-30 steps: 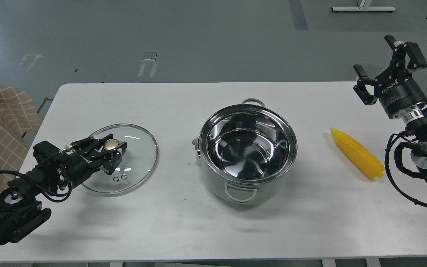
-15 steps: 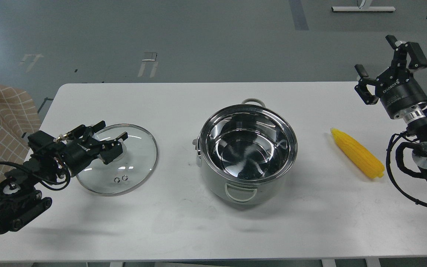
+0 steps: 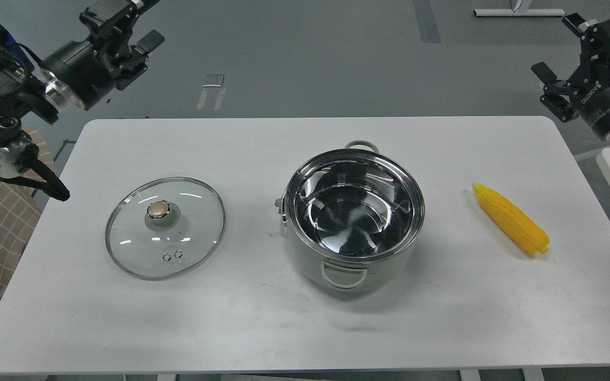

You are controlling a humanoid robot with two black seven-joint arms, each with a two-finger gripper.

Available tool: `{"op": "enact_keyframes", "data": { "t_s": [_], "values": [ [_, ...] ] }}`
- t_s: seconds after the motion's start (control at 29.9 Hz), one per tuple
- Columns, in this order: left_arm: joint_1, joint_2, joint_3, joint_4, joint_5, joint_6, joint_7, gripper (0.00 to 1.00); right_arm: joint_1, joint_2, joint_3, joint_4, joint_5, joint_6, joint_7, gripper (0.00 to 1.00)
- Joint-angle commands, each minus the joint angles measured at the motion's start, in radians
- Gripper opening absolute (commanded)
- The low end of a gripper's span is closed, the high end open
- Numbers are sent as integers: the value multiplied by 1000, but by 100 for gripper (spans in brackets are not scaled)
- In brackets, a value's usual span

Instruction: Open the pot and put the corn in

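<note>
Stainless steel gleams at the middle of the white rectangular table [image 3: 262, 328]: the round shiny steel pot [image 3: 352, 217] stands uncovered, its mirror-like inside empty, one loop handle at its six o'clock and the other at its twelve. At the pot's nine o'clock, well apart from it, the flat round glass lid with a brass-coloured knob [image 3: 166, 227] lies on the tabletop, knob up. At the pot's three o'clock the bright yellow husked corn cob [image 3: 510, 218] lies on the table near the right edge, its tapered tip pointing toward eleven o'clock.

Both black arms are raised off the table. The left gripper [image 3: 127, 24], at the view's ten o'clock corner above the far left of the table, has its fingers parted and holds nothing. The right gripper [image 3: 575, 55], at the two o'clock corner beyond the corn, likewise has its fingers spread wide and empty.
</note>
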Motion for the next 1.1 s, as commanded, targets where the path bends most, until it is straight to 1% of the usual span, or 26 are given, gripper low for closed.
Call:
{"op": "enact_keyframes", "data": {
  "t_s": [0.0, 0.13, 0.2, 0.23, 0.27, 0.33, 0.4, 0.43, 0.5, 0.53, 0.6, 0.64, 0.77, 0.94, 1.0, 1.07],
  "values": [
    [-6, -32, -100, 2, -240, -168, 0, 94, 55, -104, -96, 48, -159, 0, 0, 100],
    [-5, -94, -120, 8, -322, -168, 0, 95, 105, -201, -193, 113, -314, 0, 0, 100],
    [0, -121, -122, 9, -325, -167, 0, 95, 120, -268, -234, 153, -487, 0, 0, 100],
    [0, -128, -122, 9, -325, -167, 0, 95, 122, -281, -242, 159, -541, 0, 0, 100],
    [2, -135, -123, 9, -325, -167, 0, 95, 122, -297, -251, 165, -649, 0, 0, 100],
    [2, -143, -125, 9, -325, -167, 0, 95, 120, -304, -259, 165, -768, 0, 0, 100],
    [2, -146, -128, 9, -327, -167, 0, 95, 117, -304, -291, 165, -987, 0, 0, 100],
    [2, -151, -131, 9, -327, -167, 0, 95, 116, -304, -305, 165, -1033, -6, 0, 100],
    [3, -157, -145, 9, -327, -167, 0, 95, 117, -296, -377, 156, -1154, -64, 0, 100],
    [3, -157, -145, 9, -327, -167, 0, 95, 117, -296, -377, 156, -1155, -64, 0, 100],
    [3, -160, -149, 9, -327, -165, 0, 95, 119, -266, -437, 147, -1187, -92, 0, 100],
    [5, -160, -149, 9, -327, -166, 0, 95, 120, -226, -464, 133, -1189, -95, 0, 100],
    [6, -160, -151, 5, -327, -165, 0, 95, 114, -125, -491, 35, -1199, -99, 0, 100],
    [6, -161, -152, 2, -327, -153, 0, 95, 117, -16, -570, -37, -1199, -128, 0, 100],
    [6, -161, -152, 0, -327, -151, 0, 95, 116, 11, -583, -66, -1198, -144, 0, 100],
    [8, -163, -152, -1, -327, -150, 0, 95, 114, 40, -636, -109, -1199, -168, 0, 100]
  ]
}}
